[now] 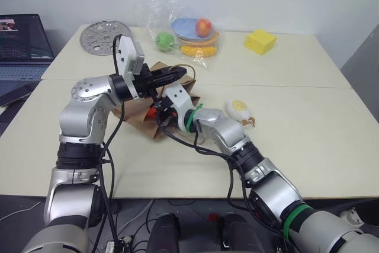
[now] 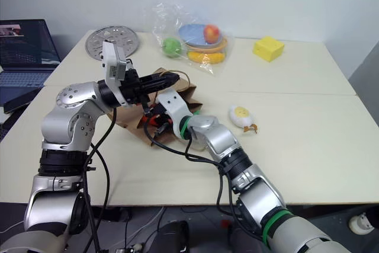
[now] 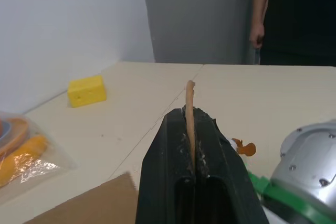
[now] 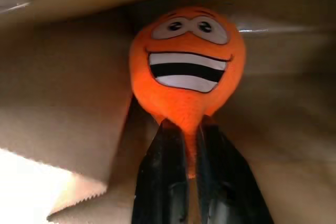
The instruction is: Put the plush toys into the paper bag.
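Brown paper surrounds our right gripper (image 4: 191, 129), which reaches into the mouth of the paper bag (image 1: 137, 112) lying on its side on the table (image 1: 308, 140). Its two fingers pinch the narrow end of the orange carrot toy (image 4: 187, 66), whose grinning face sits inside the bag, paper on every side. Our left gripper (image 3: 191, 129) is clenched on the bag's tan cord handle (image 3: 189, 114), holding the upper edge of the opening up. The white-and-yellow egg toy (image 1: 239, 109) lies on the table just beside our right forearm, at about three o'clock from the bag. At roughly one o'clock, farther back, sit the plastic-wrapped fruit (image 1: 188, 34) and a yellow block (image 1: 260, 41). A perforated metal disc (image 1: 105, 36) lies at eleven o'clock.
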Robot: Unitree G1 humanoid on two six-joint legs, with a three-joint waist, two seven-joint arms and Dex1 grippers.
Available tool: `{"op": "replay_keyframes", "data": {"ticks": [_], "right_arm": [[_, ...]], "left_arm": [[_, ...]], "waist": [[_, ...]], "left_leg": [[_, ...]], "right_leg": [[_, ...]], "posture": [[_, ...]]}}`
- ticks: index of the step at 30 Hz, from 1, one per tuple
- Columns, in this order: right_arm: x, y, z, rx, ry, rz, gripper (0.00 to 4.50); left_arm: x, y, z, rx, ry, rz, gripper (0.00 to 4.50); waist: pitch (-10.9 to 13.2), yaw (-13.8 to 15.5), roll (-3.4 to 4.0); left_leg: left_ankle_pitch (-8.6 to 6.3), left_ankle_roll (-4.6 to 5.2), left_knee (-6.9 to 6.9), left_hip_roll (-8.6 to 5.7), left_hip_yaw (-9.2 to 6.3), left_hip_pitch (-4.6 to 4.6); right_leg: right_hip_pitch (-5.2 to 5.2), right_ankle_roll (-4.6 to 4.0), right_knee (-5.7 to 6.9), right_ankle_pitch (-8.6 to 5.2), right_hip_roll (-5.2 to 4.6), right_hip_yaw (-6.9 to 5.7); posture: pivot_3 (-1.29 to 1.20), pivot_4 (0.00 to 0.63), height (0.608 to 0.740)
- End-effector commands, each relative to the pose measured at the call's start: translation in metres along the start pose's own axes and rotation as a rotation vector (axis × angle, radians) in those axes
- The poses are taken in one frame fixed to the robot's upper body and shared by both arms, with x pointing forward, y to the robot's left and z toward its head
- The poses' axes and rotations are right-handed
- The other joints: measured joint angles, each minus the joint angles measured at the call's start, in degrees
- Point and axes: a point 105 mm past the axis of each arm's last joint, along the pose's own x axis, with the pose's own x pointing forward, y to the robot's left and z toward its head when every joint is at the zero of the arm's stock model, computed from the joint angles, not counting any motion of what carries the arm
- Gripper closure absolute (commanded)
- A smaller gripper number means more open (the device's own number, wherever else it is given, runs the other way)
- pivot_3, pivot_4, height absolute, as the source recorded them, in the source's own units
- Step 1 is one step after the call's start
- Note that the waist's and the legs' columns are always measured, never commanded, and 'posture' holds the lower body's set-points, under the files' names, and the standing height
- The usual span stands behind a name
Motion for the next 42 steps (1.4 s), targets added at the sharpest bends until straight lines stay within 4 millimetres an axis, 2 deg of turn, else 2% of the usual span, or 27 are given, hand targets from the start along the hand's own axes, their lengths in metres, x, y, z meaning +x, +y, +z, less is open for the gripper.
{"op": "replay_keyframes", "data": {"ticks": [1,7,9,13,16,19,22,25,27,30,32,34,39,42], "right_arm": [[-0.005,-0.008,0.028,-0.030,-0.121,-0.025,2.92],[-0.031,-0.022,0.044,-0.114,-0.202,-0.064,0.69],[-0.046,-0.024,0.050,-0.118,-0.230,-0.066,0.03],[-0.074,-0.024,0.050,-0.133,-0.251,-0.082,0.03],[-0.104,-0.022,0.042,-0.114,-0.251,-0.082,0.03],[-0.147,-0.044,0.021,-0.107,-0.193,-0.261,0.03],[-0.163,-0.054,0.009,-0.113,-0.150,-0.358,0.03],[-0.186,-0.088,-0.021,-0.089,-0.047,-0.588,0.03],[-0.191,-0.100,-0.032,-0.064,-0.021,-0.674,0.03],[-0.187,-0.103,-0.041,-0.050,-0.001,-0.676,0.03],[-0.181,-0.105,-0.052,0.034,0.007,-0.675,0.03],[-0.179,-0.109,-0.062,0.049,0.026,-0.675,0.03],[-0.181,-0.115,-0.068,0.033,0.028,-0.663,0.03],[-0.184,-0.114,-0.070,0.033,0.033,-0.646,0.60]], "left_arm": [[0.004,-0.001,0.016,0.042,-0.038,-0.024,4.50],[0.006,0.002,0.020,0.049,-0.046,-0.012,4.50],[0.004,0.003,0.020,0.050,-0.045,-0.006,4.50],[0.000,0.007,0.020,0.061,-0.040,0.016,4.50],[-0.003,0.007,0.021,0.064,-0.037,0.020,4.50],[-0.005,0.008,0.020,0.068,-0.029,0.028,4.50],[-0.007,0.010,0.020,0.071,-0.025,0.036,4.50],[-0.005,0.011,0.020,0.072,-0.024,0.036,4.50],[-0.004,0.012,0.019,0.072,-0.020,0.035,4.50],[-0.003,0.014,0.018,0.073,-0.015,0.040,4.50],[-0.001,0.015,0.020,0.075,-0.019,0.036,4.50],[0.000,0.015,0.021,0.079,-0.019,0.033,4.50],[-0.002,0.016,0.020,0.079,-0.010,0.038,4.50],[-0.004,0.016,0.019,0.078,-0.008,0.048,4.50]], "waist": [[0.00,-0.05,0.00],[0.00,-0.07,0.00],[0.00,-0.10,0.00],[0.00,-0.10,0.00],[0.00,-0.08,0.00],[0.00,0.23,0.00],[0.00,0.15,-0.01],[0.00,-0.18,-0.01],[0.00,-0.18,-0.01],[0.00,-0.18,-0.01],[0.00,-0.17,-0.01],[0.00,-0.10,-0.01],[0.01,0.01,-0.02],[0.01,-0.04,-0.02]], "left_leg": [[0.00,0.00,0.00,0.00,0.01,0.00],[0.00,0.00,-0.02,-0.01,0.01,0.00],[0.00,0.00,-0.02,0.00,0.01,-0.01],[-0.01,-0.01,-0.06,0.00,0.00,-0.01],[-0.01,-0.01,-0.08,0.01,0.00,0.00],[-0.01,-0.01,-0.08,-0.01,0.00,-0.01],[-0.01,-0.01,-0.03,-0.05,0.07,0.00],[-0.01,-0.01,-0.02,-0.03,0.09,0.10],[0.00,-0.01,-0.02,-0.02,0.08,0.11],[0.00,0.00,-0.02,-0.03,0.09,0.11],[0.00,0.00,-0.02,-0.03,0.08,0.11],[0.00,0.00,-0.03,-0.04,0.07,0.08],[-0.01,0.00,-0.06,-0.09,0.06,0.02],[-0.01,0.00,-0.06,-0.06,0.05,0.03]], "right_leg": [[0.00,0.00,-0.01,0.00,0.00,0.01],[0.00,0.00,-0.01,0.00,-0.01,0.02],[-0.01,0.00,-0.01,0.00,-0.01,0.02],[-0.02,0.00,0.00,0.00,0.00,0.01],[-0.02,0.00,0.00,-0.01,0.00,0.00],[0.00,-0.02,-0.04,-0.02,-0.03,0.00],[0.03,-0.19,-0.12,-0.12,-0.11,0.03],[0.05,-0.26,-0.11,-0.14,-0.11,0.06],[0.04,-0.28,-0.07,-0.13,-0.10,0.06],[0.02,-0.28,-0.05,-0.12,-0.09,0.08],[0.03,-0.25,-0.06,-0.11,-0.08,0.08],[0.03,-0.17,-0.07,-0.08,-0.06,0.08],[0.04,-0.03,-0.12,-0.13,-0.08,0.07],[0.03,-0.03,-0.10,-0.13,-0.06,0.06]], "posture": [[0.00,0.150,0.740],[0.00,0.150,0.740],[0.00,0.150,0.740],[0.00,0.150,0.740],[0.00,0.150,0.740],[0.00,0.150,0.740],[0.00,0.150,0.740],[0.00,0.150,0.740],[0.00,0.150,0.740],[0.00,0.150,0.740],[0.00,0.150,0.740],[0.00,0.150,0.740],[0.00,0.150,0.740],[0.00,0.150,0.740]]}}
